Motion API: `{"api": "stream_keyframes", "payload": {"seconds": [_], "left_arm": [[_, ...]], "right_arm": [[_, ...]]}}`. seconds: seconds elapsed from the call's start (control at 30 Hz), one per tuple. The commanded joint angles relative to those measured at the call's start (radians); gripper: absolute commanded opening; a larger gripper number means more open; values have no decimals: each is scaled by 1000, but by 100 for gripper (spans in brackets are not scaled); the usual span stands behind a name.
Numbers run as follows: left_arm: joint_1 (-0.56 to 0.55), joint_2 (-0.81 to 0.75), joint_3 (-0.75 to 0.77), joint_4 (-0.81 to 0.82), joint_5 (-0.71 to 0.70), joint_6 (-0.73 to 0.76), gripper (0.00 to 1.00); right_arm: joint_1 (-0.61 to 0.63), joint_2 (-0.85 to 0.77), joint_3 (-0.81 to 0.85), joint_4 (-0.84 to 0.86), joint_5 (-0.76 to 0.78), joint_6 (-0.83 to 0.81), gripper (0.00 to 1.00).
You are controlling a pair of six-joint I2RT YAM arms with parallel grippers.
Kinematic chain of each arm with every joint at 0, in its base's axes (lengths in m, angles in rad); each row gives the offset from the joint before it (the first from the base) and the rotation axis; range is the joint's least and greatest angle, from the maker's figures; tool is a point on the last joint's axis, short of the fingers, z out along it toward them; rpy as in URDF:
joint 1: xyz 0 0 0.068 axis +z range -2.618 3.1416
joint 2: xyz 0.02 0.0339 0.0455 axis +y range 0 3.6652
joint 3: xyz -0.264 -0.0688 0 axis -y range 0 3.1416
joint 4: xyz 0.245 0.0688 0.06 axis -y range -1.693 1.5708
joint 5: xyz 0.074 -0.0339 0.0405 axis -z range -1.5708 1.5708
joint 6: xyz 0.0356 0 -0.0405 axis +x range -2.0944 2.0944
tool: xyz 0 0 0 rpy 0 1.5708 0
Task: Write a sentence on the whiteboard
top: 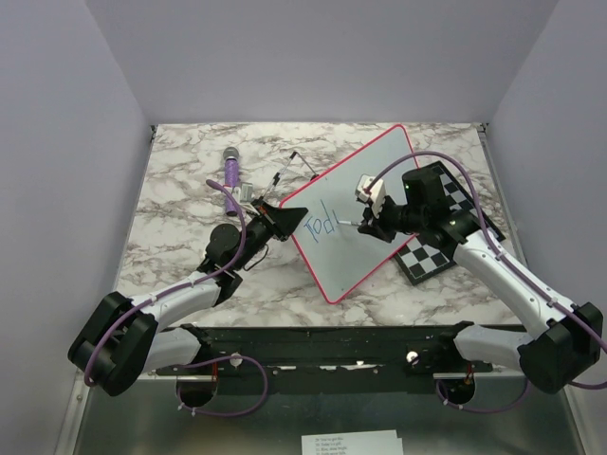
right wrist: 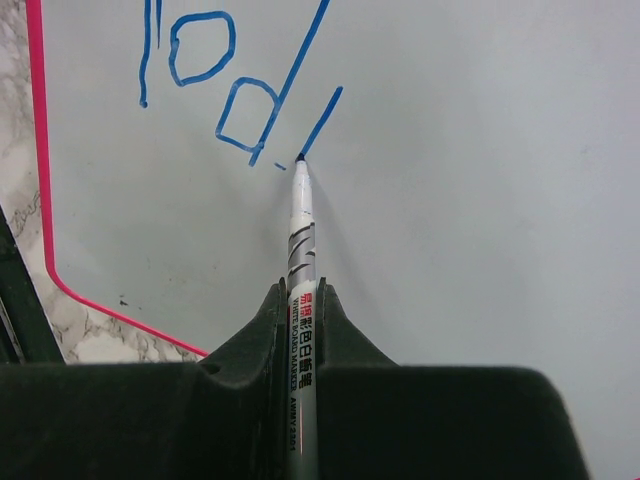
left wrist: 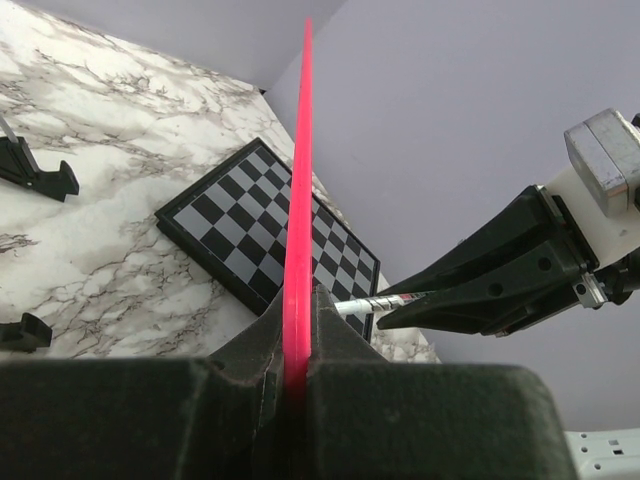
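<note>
Marble-patterned table [top: 190,275] between plain grey walls; nearest me, both arms reach out from their bases; the left gripper [top: 285,220] has its jaws pinching the pink rim of the whiteboard [top: 379,180] at its left corner; the right gripper [top: 372,226] has its jaws pressed onto a marker [right wrist: 300,250], its tip touching the board at the end of a blue stroke; the sentence [right wrist: 215,90] is a few blue letters on the board's left part; the board sits mid-table, a chessboard [top: 438,258] just beside its right edge; farther back lies a purple-handled object [top: 230,169].
</note>
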Motion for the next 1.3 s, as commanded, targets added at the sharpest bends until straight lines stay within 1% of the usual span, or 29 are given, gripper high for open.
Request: {"api": "stream_keyframes", "payload": {"seconds": [0.0, 0.37, 0.7, 0.8, 0.97, 1.27], "left_arm": [[3, -14, 18, 168, 18, -24, 0], [3, -14, 20, 168, 21, -24, 0], [5, -15, 26, 162, 24, -20, 0], [5, -15, 28, 161, 24, -20, 0], [6, -17, 28, 156, 24, -19, 0], [8, -17, 20, 164, 26, -22, 0]], "right_arm": [[-4, 16, 53, -15, 2, 4, 1], [-4, 45, 76, 18, 41, 24, 1], [-13, 31, 68, 64, 92, 61, 1], [-16, 25, 66, 67, 75, 65, 0], [-24, -28, 50, 69, -3, 59, 0], [-53, -15, 45, 74, 12, 62, 0]]}}
